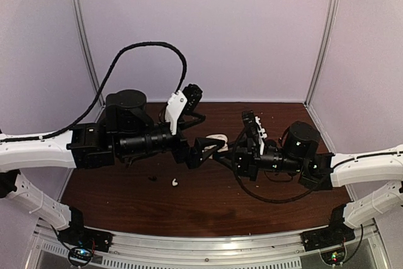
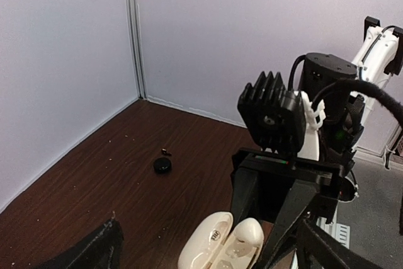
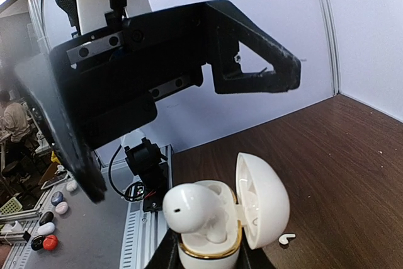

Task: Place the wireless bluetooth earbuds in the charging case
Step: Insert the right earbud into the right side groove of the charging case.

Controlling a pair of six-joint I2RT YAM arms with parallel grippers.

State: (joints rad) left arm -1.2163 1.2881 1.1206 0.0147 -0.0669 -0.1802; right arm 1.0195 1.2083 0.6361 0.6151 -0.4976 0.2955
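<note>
The white charging case [image 3: 211, 244] stands upright with its lid [image 3: 261, 200] swung open, and my right gripper [image 3: 208, 263] is shut on its base. One white earbud [image 3: 189, 206] stands in the case, stem down in a socket, head above the gold rim. My left gripper [image 3: 192, 137] hangs open just above it, touching nothing. In the left wrist view the case [image 2: 211, 247] and that earbud [image 2: 250, 234] lie between my open left fingers [image 2: 104, 247]. A second white earbud [image 1: 174, 183] lies loose on the table, with a small black earbud [image 1: 152, 178] beside it.
The dark wooden table [image 1: 208, 206] is walled at the back and both sides. A small black round item [image 2: 162, 165] and a tiny dark bit [image 2: 165, 152] lie toward the far corner. Both arms meet over the table's middle [image 1: 214, 146].
</note>
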